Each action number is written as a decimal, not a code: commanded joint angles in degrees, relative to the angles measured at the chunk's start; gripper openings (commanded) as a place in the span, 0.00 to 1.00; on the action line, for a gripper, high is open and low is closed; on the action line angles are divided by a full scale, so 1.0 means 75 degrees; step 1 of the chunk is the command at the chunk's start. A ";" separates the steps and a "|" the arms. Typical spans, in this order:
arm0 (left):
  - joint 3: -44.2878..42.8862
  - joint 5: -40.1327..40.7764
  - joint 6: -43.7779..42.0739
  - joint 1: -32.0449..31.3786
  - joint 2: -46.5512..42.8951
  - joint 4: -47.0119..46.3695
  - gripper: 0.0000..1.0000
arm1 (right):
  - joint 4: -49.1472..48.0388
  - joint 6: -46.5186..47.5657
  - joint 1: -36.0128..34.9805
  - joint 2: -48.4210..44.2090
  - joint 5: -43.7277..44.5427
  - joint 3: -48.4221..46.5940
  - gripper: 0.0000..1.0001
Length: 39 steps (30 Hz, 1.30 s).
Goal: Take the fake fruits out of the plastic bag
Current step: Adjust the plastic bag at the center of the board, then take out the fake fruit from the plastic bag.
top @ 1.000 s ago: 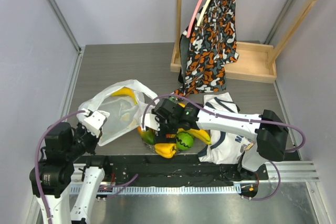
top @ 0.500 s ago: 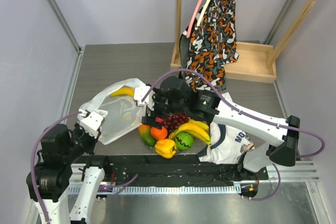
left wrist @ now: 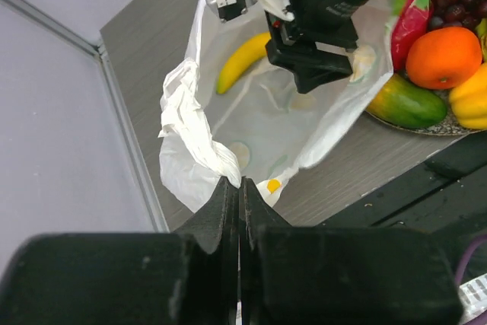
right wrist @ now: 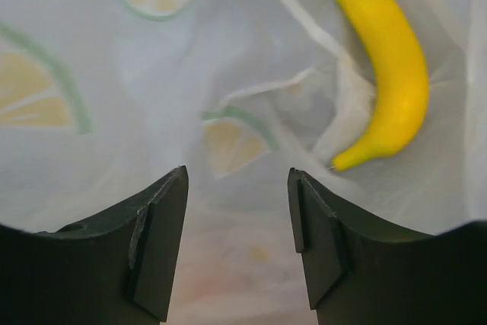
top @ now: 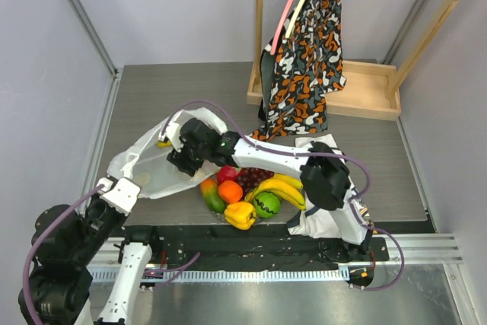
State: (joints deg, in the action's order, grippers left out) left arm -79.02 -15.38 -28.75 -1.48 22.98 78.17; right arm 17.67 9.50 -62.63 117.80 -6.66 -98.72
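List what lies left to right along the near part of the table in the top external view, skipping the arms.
plastic bag → orange → green ball → white jersey

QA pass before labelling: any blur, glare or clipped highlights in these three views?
Top external: sharp and evenly lit, with no strong glare on the fruit pile. Left wrist: the left gripper is a near-black, defocused mass, and the plastic bag folds look close to clipped white. Right wrist: the right gripper is dark and soft, the banana and bag print mildly blurred, no hard glare.
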 commanded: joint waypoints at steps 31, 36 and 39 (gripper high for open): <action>0.0599 -0.0012 -0.1334 0.0033 -0.0990 0.2257 0.00 | -0.1032 -0.0305 -0.0708 0.1156 0.1766 -0.1088 0.64; 0.0681 -0.0071 -0.1323 0.0033 -0.1025 0.2257 0.00 | -0.1032 -0.0235 -0.0696 0.1379 0.2081 -0.1146 0.63; 0.0716 -0.0071 -0.1311 0.0033 -0.1049 0.2269 0.00 | -0.1020 -0.0153 -0.0673 0.1450 0.2433 -0.1158 0.64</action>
State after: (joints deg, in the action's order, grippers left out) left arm -74.02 -14.81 -38.06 -1.48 15.62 78.11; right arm 12.01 7.20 -68.16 128.77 6.79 -106.91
